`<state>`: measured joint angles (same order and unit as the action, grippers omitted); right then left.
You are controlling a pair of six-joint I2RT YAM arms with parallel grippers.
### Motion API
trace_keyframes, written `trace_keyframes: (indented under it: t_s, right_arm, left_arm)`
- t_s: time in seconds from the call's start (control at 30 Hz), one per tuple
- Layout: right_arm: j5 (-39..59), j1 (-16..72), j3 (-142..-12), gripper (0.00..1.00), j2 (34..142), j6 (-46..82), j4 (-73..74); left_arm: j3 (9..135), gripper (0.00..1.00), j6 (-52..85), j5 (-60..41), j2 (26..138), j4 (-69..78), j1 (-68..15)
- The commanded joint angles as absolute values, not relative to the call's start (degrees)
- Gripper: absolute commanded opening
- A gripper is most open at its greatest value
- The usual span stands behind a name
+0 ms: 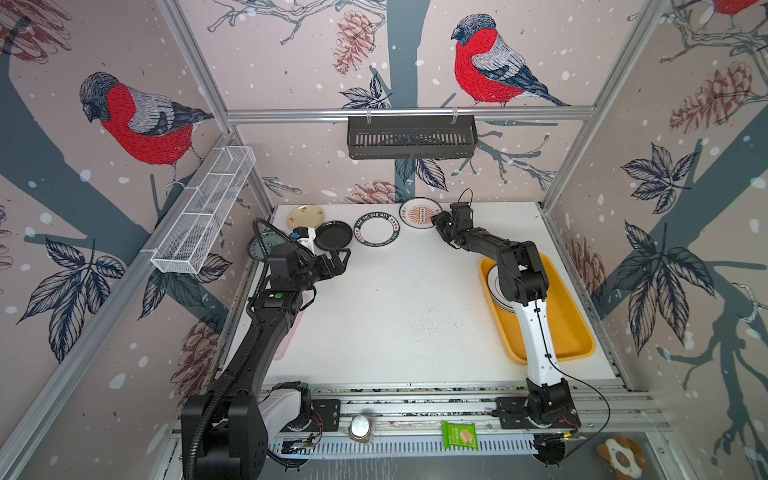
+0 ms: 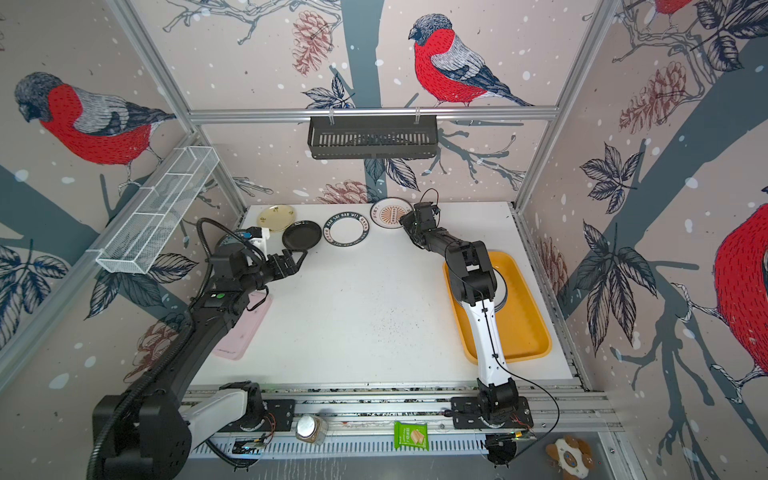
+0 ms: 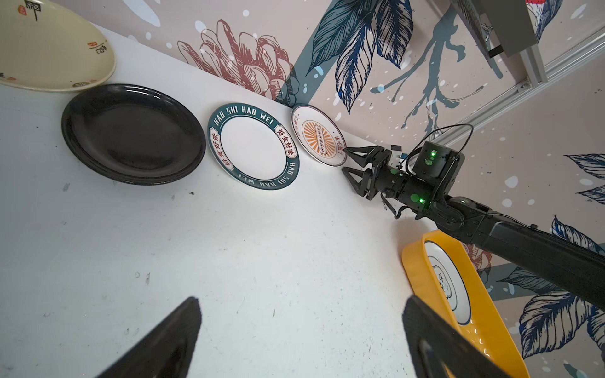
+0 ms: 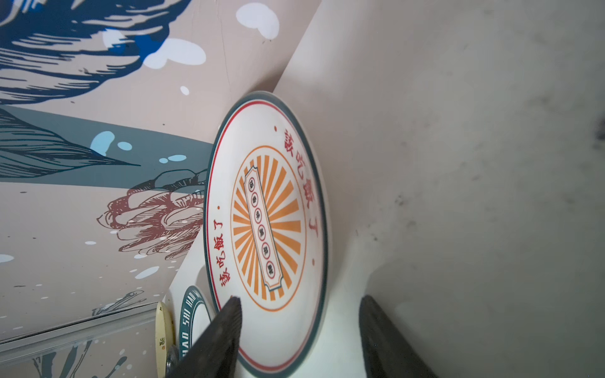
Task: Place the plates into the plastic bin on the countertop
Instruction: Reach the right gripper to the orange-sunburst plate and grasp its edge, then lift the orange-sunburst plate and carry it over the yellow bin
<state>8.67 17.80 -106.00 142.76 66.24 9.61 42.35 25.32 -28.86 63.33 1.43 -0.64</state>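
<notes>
1. Wallpaper printed with red-breasted birds, pine cones and leaves lines three walls around a white countertop (image 1: 395,299) flecked with black specks.
2. Five plates are in a row along the counter's far edge. From left to right in both top views they are:
   - a blue-grey patterned plate (image 1: 261,246), mostly hidden behind the left arm
   - a cream-yellow plate (image 1: 306,217)
   - a black plate (image 1: 333,235)
   - a green-lettered plate (image 1: 377,231) with a white centre
   - a white sunburst plate (image 1: 417,213) with orange rays
3. The mustard-yellow plastic bin (image 1: 569,328) sits on the counter's right side, well apart from the row. A stack of plates (image 1: 493,291) rests in its far end, partly covered by the right arm. The left wrist view shows the top one (image 3: 448,288) is white with a dark emblem.
4. The right gripper (image 4: 299,307) reaches to the right edge of the sunburst plate, which leans against the back wall. Its jaws stand partly apart with the plate's rim between them. One finger (image 4: 226,327) lies over the plate's face. The other sits beside the rim with a gap showing.
5. The left gripper (image 1: 340,259) hovers just in front of the black plate. Its jaws are spread wide and hold nothing.
6. A black slotted basket (image 1: 411,137) hangs on the back wall, and a white wire basket (image 1: 208,208) hangs on the left wall.
</notes>
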Motion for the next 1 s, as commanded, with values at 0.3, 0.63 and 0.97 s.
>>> trace_keyframes:
  t_s: [0.3,0.63,0.97]
  right_arm:
    - [7.6,18.1,-106.9,0.22,146.9,70.3,6.2]
    - [6.9,18.0,-102.2,0.03,143.9,71.4,7.5]
    - [3.9,17.9,-97.4,0.02,135.5,65.5,5.8]
  left_arm:
    - [42.3,0.96,23.6,-28.6,63.8,5.0,-0.5]
    - [42.2,0.96,23.6,-29.1,64.3,5.2,-0.4]
    - [42.2,0.96,23.5,-31.5,64.4,5.7,-0.5]
